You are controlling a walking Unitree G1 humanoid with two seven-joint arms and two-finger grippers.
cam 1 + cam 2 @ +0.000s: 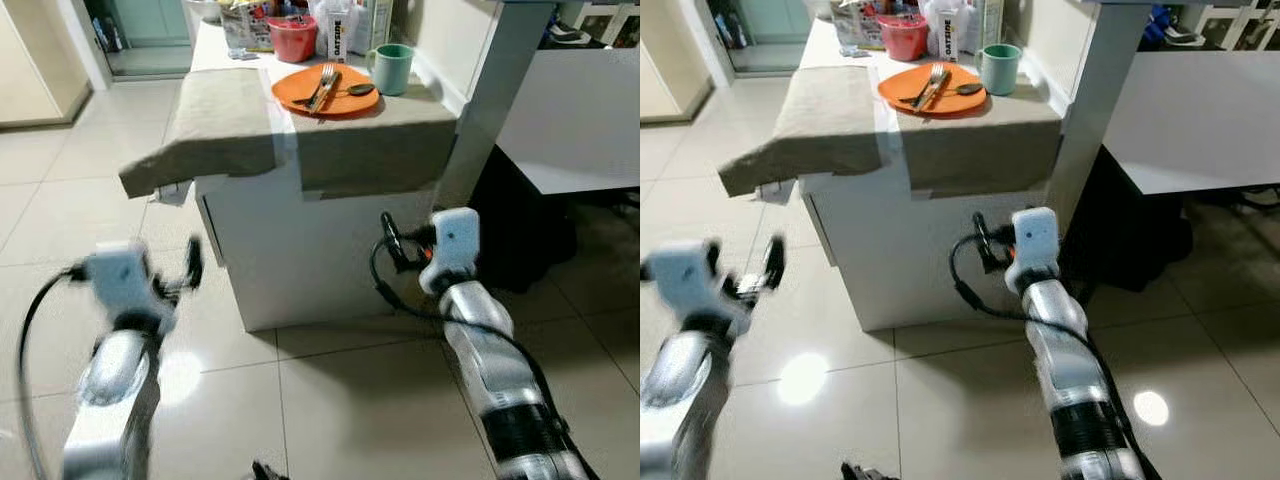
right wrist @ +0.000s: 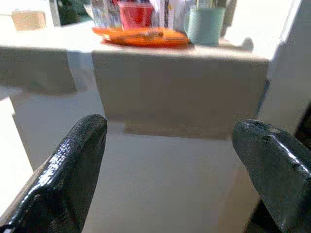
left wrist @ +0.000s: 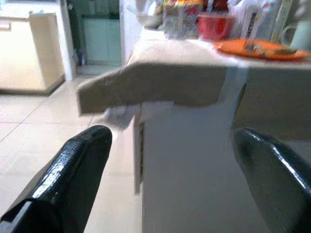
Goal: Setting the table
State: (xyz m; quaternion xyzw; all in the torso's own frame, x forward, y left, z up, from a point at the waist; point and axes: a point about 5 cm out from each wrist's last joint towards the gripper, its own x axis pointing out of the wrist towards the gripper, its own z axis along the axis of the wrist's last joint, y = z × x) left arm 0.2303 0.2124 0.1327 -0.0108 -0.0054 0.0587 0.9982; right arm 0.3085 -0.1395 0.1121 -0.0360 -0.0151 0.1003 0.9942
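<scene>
An orange plate (image 1: 325,92) lies near the front edge of a white table (image 1: 300,250) draped with beige placemats (image 1: 220,115). A fork (image 1: 324,80) and a spoon (image 1: 352,90) rest on the plate, and a green mug (image 1: 392,68) stands just right of it. Behind them is a red bowl (image 1: 293,38). My left gripper (image 1: 190,265) is open and empty, low in front of the table's left corner. My right gripper (image 1: 392,240) is open too, held close before the table's front face, below the plate (image 2: 141,35) and the mug (image 2: 205,24).
Cartons and packets (image 1: 345,30) crowd the back of the table. A white pillar (image 1: 490,100) rises at its right corner, and a white desk (image 1: 580,120) with a dark gap beneath stands beyond. Tiled floor (image 1: 80,160) spreads to the left towards a doorway.
</scene>
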